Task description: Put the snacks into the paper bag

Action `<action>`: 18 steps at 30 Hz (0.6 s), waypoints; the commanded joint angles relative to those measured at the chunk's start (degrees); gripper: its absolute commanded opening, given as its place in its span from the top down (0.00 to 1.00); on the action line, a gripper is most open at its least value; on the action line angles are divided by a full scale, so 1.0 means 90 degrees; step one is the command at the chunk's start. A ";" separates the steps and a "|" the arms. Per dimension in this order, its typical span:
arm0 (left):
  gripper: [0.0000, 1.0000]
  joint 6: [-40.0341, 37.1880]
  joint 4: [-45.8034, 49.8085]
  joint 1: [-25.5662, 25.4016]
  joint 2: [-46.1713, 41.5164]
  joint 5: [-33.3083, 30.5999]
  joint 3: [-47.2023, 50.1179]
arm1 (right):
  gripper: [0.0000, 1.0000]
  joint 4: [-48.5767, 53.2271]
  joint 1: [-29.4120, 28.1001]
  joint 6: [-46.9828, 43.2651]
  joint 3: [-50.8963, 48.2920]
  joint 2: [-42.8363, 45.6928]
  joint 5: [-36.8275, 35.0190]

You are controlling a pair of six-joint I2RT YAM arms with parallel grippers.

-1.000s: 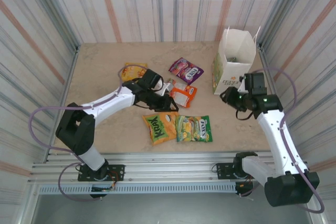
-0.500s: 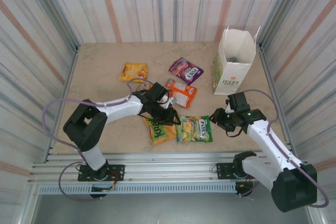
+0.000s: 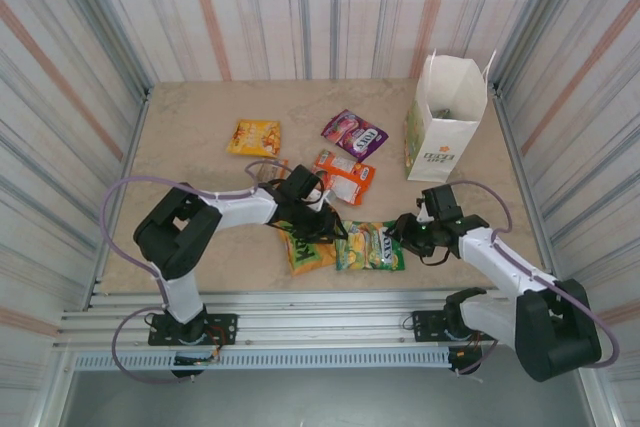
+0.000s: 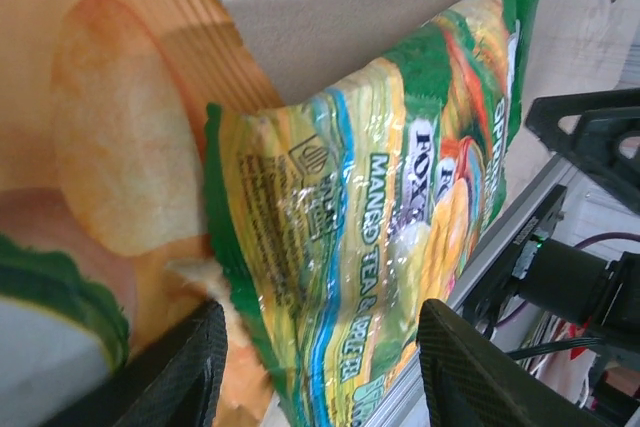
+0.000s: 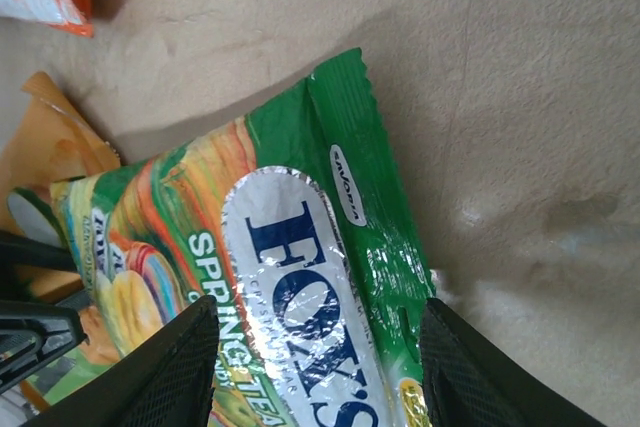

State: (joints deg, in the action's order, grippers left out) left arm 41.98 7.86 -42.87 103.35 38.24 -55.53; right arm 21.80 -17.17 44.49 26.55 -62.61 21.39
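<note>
Top external: left jaws and right jaws, both open, flank the green-yellow packet (image 3: 372, 245) (overlapping the Krax packet (image 3: 307, 253)).

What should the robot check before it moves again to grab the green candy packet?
1. The paper bag upright, mouth open: ok.
2. The right gripper open, astride the Fox's packet: ok.
3. The left gripper open: ok.
4. Just one gripper at that packet: not ok, the left gripper straddles it too.
5. Fox's packet clear of the Krax packet: not ok, its edge overlaps it.
6. Either gripper low enough to pinch: cannot tell.
</note>
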 commanded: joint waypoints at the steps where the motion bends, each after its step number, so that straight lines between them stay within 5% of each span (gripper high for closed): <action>1: 0.45 0.0310 -0.0550 -0.0070 0.0203 0.0132 0.0173 | 0.45 -0.0208 -0.0089 0.0083 -0.0108 -0.0232 0.0165; 18: 0.46 0.0698 -0.1692 -0.0227 0.0403 0.0740 -0.0168 | 0.52 -0.1135 -0.0230 0.0455 -0.0547 -0.0680 0.0415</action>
State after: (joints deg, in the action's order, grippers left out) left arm 46.59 -2.94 -44.18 106.32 42.41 -55.61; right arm 12.64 -18.52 46.76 23.46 -67.57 24.29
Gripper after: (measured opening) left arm 0.539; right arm 0.480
